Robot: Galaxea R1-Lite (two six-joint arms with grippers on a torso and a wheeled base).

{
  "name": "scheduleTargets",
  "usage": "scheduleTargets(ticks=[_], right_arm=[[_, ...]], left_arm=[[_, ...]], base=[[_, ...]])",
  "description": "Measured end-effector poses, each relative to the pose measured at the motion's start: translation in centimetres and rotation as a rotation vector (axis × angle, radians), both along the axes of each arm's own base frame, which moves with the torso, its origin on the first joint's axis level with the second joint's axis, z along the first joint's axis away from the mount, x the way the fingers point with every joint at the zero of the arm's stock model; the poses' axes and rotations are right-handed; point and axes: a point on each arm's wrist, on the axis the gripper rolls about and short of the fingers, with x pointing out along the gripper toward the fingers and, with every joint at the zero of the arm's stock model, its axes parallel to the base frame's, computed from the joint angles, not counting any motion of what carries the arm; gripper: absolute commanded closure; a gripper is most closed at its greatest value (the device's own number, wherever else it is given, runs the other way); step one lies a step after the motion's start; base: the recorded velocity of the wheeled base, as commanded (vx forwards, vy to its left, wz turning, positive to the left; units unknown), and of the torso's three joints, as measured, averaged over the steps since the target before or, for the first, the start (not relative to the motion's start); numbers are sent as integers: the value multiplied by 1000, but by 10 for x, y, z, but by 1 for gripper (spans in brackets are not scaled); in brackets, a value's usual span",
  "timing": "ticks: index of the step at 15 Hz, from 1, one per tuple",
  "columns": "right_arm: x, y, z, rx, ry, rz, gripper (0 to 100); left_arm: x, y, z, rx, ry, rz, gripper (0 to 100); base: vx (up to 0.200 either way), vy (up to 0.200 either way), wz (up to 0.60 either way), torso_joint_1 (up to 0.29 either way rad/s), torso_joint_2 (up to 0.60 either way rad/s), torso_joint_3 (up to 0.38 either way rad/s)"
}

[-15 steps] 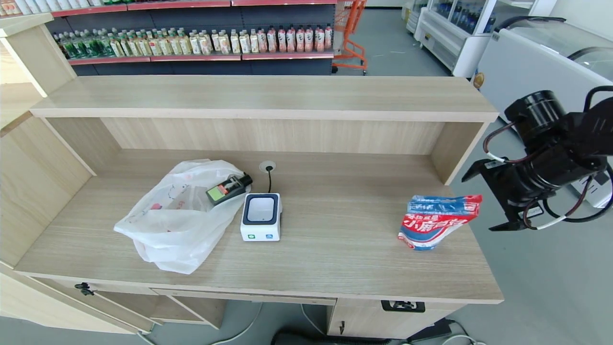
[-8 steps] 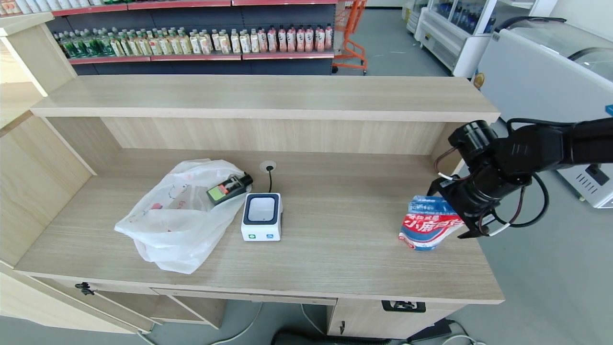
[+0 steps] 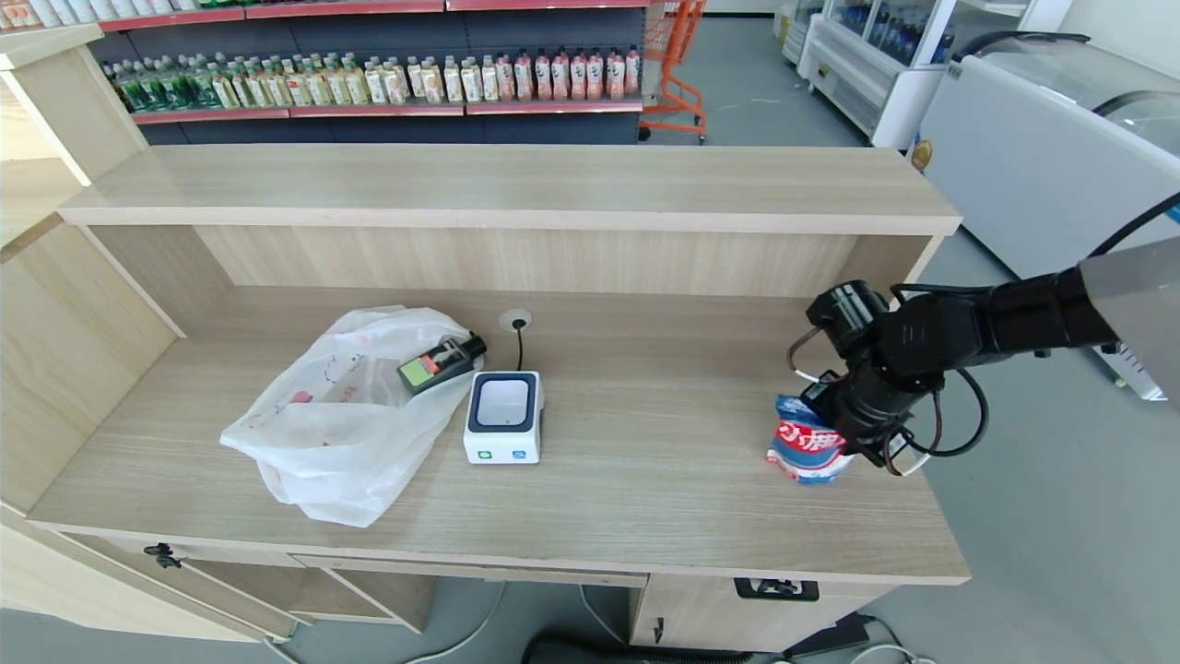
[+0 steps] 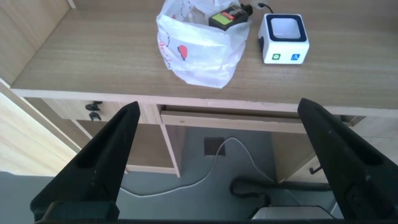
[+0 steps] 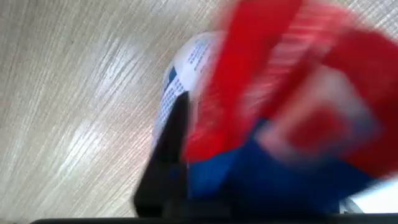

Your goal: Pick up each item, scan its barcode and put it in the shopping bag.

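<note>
The wooden tabletop (image 3: 645, 480) runs across my head view under a raised back ledge. On its left part the white plastic shopping bag (image 3: 323, 433) lies slumped and crumpled, its mouth facing the back wall.

The right gripper (image 3: 834, 415) is down at the far right end of the tabletop, right at the top of the pouch. My right wrist view is pressed so close to the packaging that I cannot tell whether it is open or clamped.

The left gripper (image 4: 219, 104) hangs off the tabletop, out in front of its near edge. Its fingers (image 4: 112, 149) are spread wide and hold nothing, with the bag and the scanner visible between them farther off.

The red, white and blue pouch (image 3: 804, 452) stands upright near the right front corner, well apart from the bag.

The white scanner (image 3: 502, 415) sits just beside the bag's right side, window facing up, with a black cable running to a hole at the back.

A small black handheld device (image 3: 438, 361) with a green patch rests on the bag's upper right edge.
</note>
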Motion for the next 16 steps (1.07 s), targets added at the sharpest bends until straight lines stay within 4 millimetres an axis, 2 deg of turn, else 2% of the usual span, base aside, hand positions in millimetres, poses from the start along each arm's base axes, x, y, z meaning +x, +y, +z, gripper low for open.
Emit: scheduleTargets(ticks=[4,6,8,10,12,14,16], right_arm=[[-2,-2,7,-80,-9,77,100],[-7,-4,26,-61,-63,119,100],[-22,-7,52,-17,-103,252,100],[-45,-18,80,87,-159,488,100],[-72,-35,106,282,-300,871,100],[-99,-59,120,218,-523,1236,100],[-120,-69,116,114,-647,1423,100]], left_arm=[[0,0,0,0,0,0,0],[0,0,0,0,0,0,0],[0,0,0,0,0,0,0],[0,0,0,0,0,0,0],[0,0,0,0,0,0,0],[0,0,0,0,0,0,0],[0,0,0,0,0,-1,0]], base=[[0,0,0,0,0,0],[0,0,0,0,0,0],[0,0,0,0,0,0],[0,0,600,2,2,5],[0,0,0,0,0,0],[0,0,0,0,0,0],[0,0,0,0,0,0]])
